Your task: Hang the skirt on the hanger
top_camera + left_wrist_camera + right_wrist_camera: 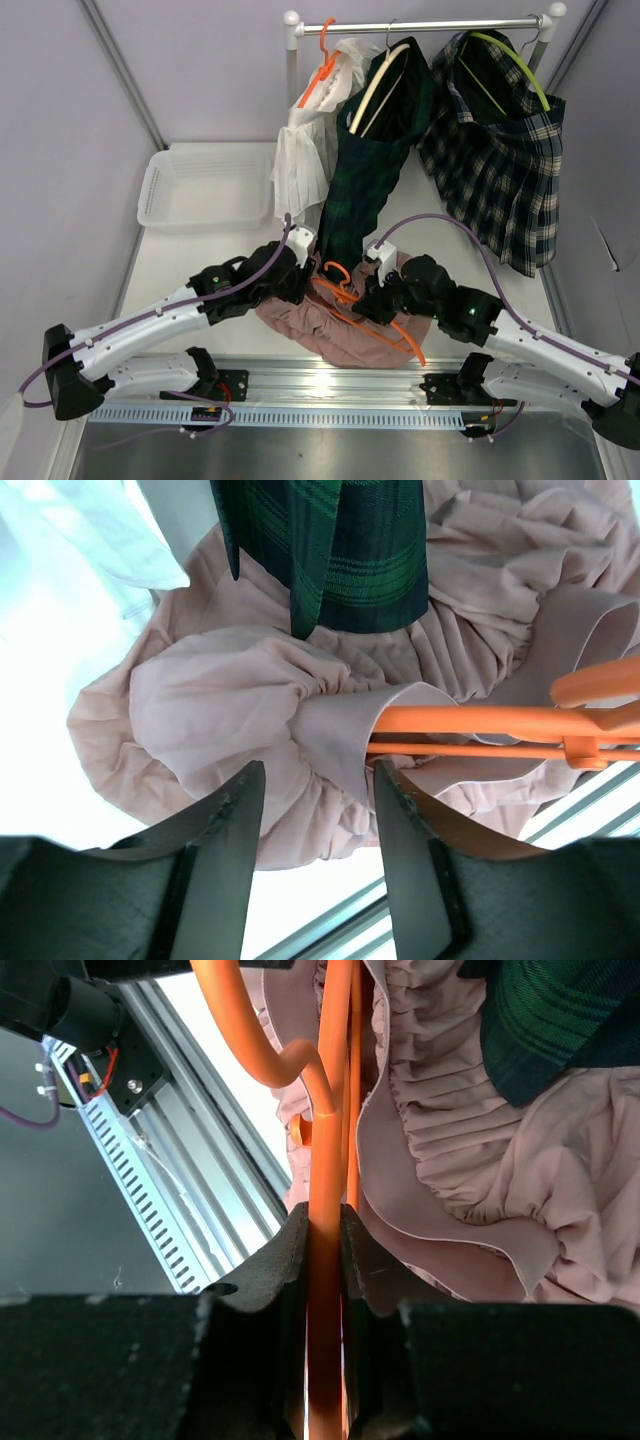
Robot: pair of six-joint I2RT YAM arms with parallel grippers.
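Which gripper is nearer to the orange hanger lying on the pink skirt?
Right. The right gripper is shut on the orange hanger; the left gripper is open beside its end, above the pink skirt.

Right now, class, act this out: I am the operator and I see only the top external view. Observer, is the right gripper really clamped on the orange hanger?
Observer: Yes. The right wrist view shows the right gripper shut on the orange hanger, with its bar pinched between the jaws.
Operator: And the left gripper?
Observer: The left wrist view shows the left gripper open, jaws apart over the pink skirt and pinching nothing.
Operator: Is the hanger inside the skirt at all?
Observer: In the left wrist view, one end of the hanger disappears under a fold of the waistband.
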